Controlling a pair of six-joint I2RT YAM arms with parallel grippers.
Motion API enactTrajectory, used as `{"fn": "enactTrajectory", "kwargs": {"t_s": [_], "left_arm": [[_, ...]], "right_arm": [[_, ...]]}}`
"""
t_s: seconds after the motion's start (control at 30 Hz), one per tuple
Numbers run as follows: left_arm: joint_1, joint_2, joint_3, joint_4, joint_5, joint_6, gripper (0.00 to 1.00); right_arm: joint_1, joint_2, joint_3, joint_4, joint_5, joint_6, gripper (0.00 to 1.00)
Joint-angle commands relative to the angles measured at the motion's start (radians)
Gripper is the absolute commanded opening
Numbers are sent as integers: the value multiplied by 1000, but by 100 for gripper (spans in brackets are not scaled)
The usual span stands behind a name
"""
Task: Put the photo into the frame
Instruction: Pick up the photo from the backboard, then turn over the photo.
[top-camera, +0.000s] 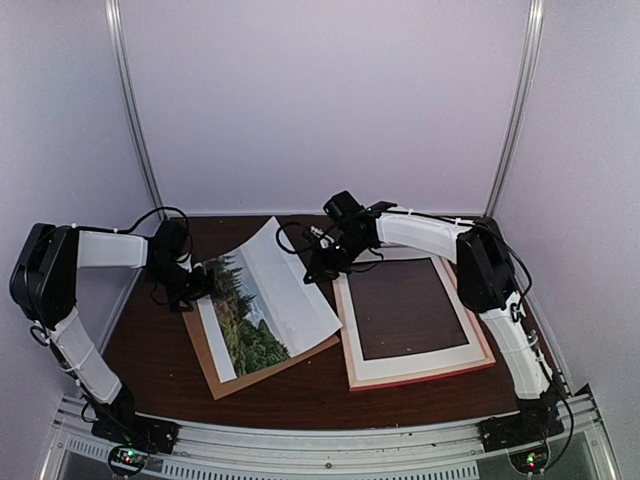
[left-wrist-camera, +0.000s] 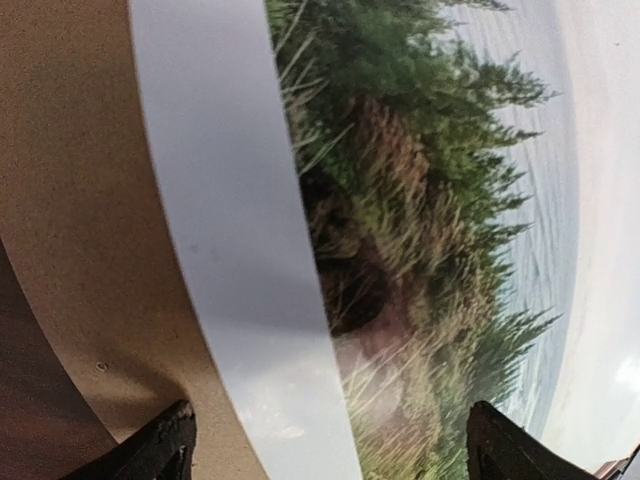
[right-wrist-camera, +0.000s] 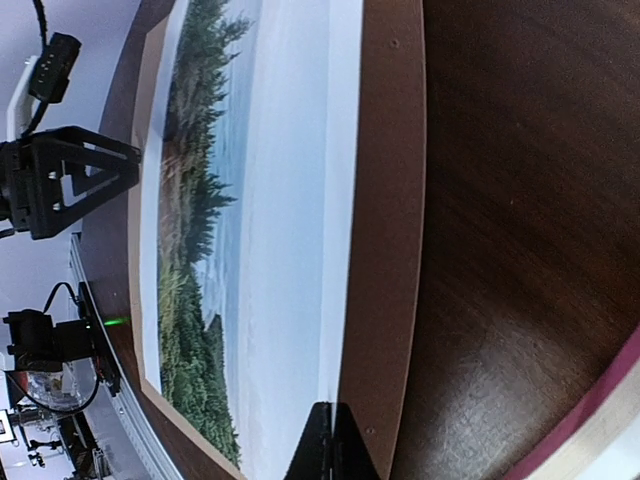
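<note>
In the top view you can see the fingertips of the right gripper (top-camera: 312, 265); they are small and dark against the raised edge of the photo (top-camera: 262, 300). The right wrist view cuts its fingers at the bottom edge. Of the frame (right-wrist-camera: 590, 398) it shows only a pink strip. In the left wrist view, the left gripper (left-wrist-camera: 335, 445) shows only two dark tips, and the photo covers most of the brown board (left-wrist-camera: 70, 250).

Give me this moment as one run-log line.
right jaws: shut on photo edge, raised | left jaws: open over photo's opposite edge | frame: flat, photo not in | backing board: under photo
</note>
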Motion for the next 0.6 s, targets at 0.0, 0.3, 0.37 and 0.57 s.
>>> {"fn": "enactTrajectory", "kwargs": {"t_s": [0.0,0.3,0.37,0.57], "left_arm": [[-5,-12,17,44,-47,21,95],[-6,-87,82,29,-15,6,95],[-7,-92,102,34,3,-1,95],[-31,-94,167,68,59,-17,95]], "right_arm": [[-28,-120,30,-43,56,-45,0],[-78,-271,104,-267,216,-193,0],[-95,-326,105,-317,253,-225,0],[-125,-488,174,-526,487,-339,0]]}}
